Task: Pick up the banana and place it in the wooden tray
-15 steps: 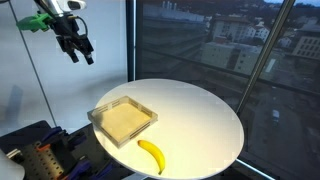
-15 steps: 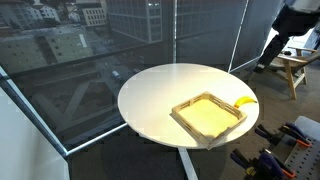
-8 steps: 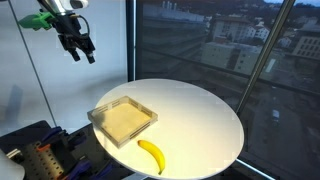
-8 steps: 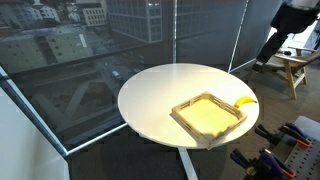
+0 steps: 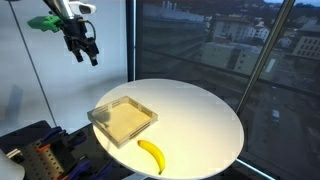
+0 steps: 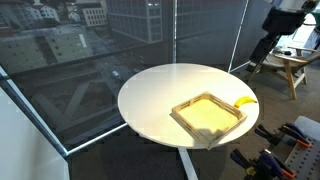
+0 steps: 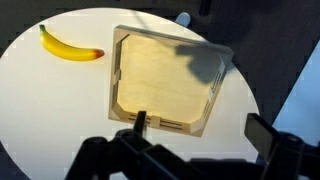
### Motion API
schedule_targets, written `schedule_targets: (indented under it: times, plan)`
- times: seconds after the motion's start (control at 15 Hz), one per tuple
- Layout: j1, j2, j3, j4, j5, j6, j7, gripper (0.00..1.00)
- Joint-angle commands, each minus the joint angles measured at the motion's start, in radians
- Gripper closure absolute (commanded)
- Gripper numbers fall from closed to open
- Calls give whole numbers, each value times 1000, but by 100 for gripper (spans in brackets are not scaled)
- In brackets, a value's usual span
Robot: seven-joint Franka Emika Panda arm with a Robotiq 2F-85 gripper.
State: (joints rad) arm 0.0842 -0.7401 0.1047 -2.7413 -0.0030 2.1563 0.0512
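In an exterior view, the gripper (image 5: 82,50) hangs high above the far left of the round white table (image 5: 205,115), empty, its jaws apart and pointing down, well apart from everything on the surface. The wooden tray (image 5: 123,120) sits on the left part of the table, and the banana (image 5: 152,155) lies flat just beside the tray's near corner, close to the table's near edge and not touching the rim. In the other exterior view, the gripper (image 6: 261,52) shows dark at upper right, its jaws too small to read, and most of the banana (image 6: 244,101) shows beyond the wooden tray (image 6: 210,115). In the wrist view, the wide-spread jaws of the gripper (image 7: 200,128) frame the tray (image 7: 165,85) from the bottom, with the banana (image 7: 70,45) at upper left, clear of it. The approach has yet to reach the fruit: a good pick likely means centring over the banana's middle, turning the jaws across its narrow width, descending straight, and then lifting it clear of the low rim.
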Motion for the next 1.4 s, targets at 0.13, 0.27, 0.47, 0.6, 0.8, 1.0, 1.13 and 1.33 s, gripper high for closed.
schedule_targets:
  times: [0.13, 0.27, 0.47, 0.6, 0.8, 1.0, 1.13, 1.33]
  plan:
    - [9, 107, -37, 80, 43, 0, -23, 0]
    - [9, 139, -46, 101, 52, 3, -27, 0]
    - [5, 188, -56, 130, 65, 11, -31, 0]
    - [1, 225, -62, 151, 70, 16, -30, 0]
    - [-9, 277, -67, 185, 68, 24, -20, 0]
    - [-24, 330, -71, 220, 62, 32, -9, 0]
    - [-36, 367, -74, 244, 58, 38, -1, 0]
    - [-54, 416, -82, 276, 57, 49, 3, 0]
